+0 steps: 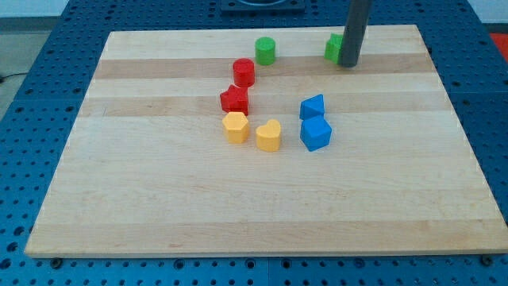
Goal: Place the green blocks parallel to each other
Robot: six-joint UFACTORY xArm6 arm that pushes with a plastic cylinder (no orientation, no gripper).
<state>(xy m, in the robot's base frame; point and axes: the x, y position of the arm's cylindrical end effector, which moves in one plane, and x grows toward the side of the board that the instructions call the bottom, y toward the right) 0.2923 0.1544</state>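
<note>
My tip [347, 65] has no jaws, sits touching right side of green block [333, 48] near top edge, green cylinder [265, 51] well left; I nudge slow, small strokes to keep them level

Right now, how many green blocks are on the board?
2. The green cylinder stands near the view's top, above the red blocks. The other green block sits further right, partly hidden behind my tip, apparently touching it.

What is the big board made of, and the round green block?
The pale wooden board looks like wood: lengthwise grain and plank stripes, matte. The round green cylinder block is uniformly coloured and smooth, perhaps painted wood or plastic; the picture can't settle which.
</note>
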